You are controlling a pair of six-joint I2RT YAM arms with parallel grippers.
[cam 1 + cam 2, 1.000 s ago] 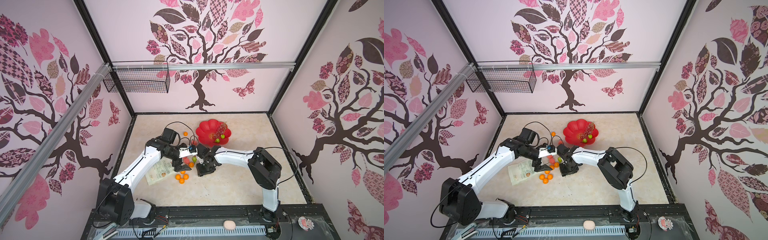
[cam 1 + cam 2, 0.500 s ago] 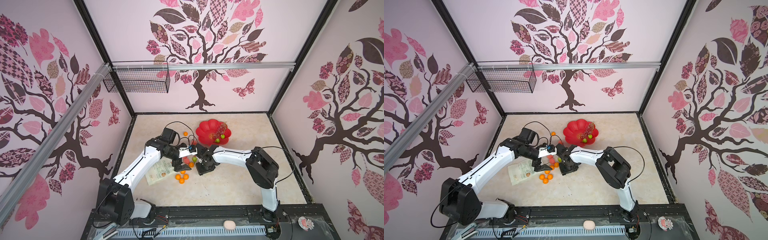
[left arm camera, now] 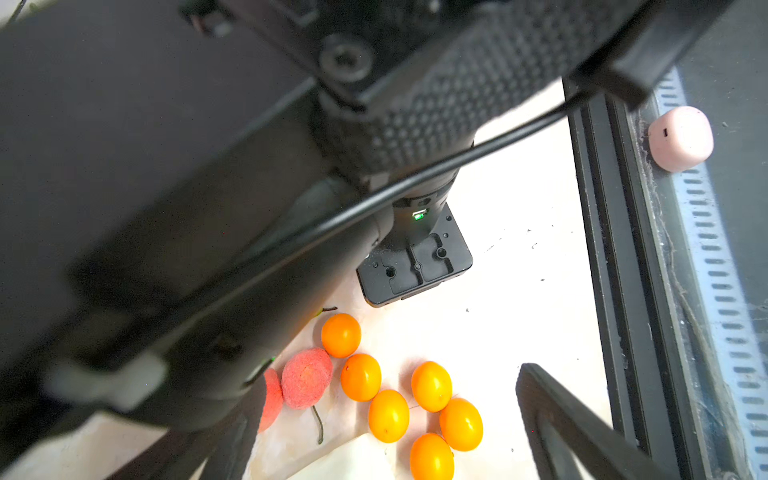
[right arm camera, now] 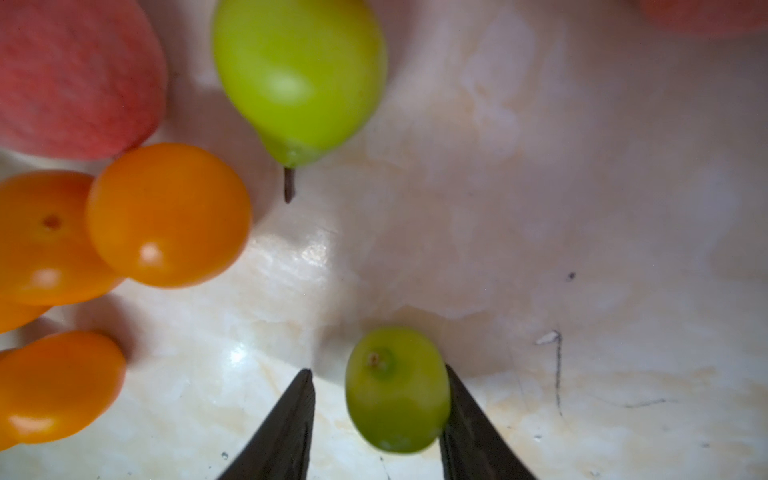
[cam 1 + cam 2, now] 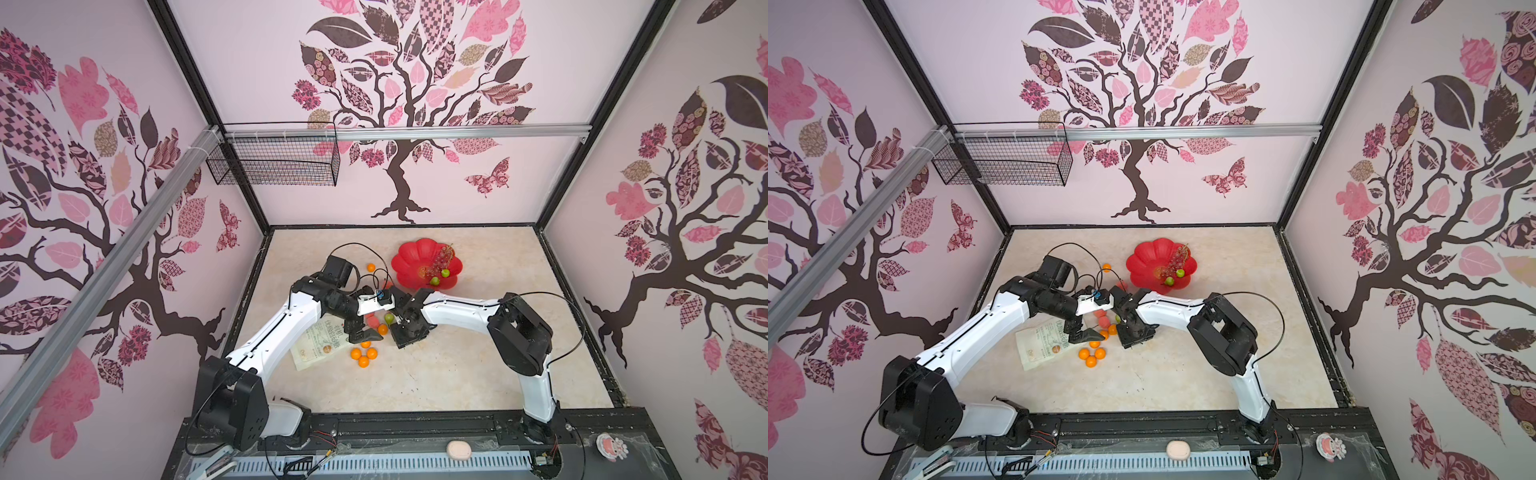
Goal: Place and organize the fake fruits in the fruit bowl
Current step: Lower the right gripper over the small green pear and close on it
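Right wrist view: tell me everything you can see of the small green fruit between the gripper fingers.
The small green fruit is a glossy, plastic-looking oval, yellow-green, with a brownish dimple at the end facing the camera; no stem shows. It sits over the pale marbled tabletop, between the dark fingers of the right gripper. One finger is against its side; a gap separates it from the other. No other fruit touches it. It is not lifted.

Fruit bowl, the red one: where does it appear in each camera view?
Both top views: the fruit bowl lies near the picture's centre.
Left wrist view: not in it.
Right wrist view: not in it.
Shared landmark: the oranges, seen in all four views.
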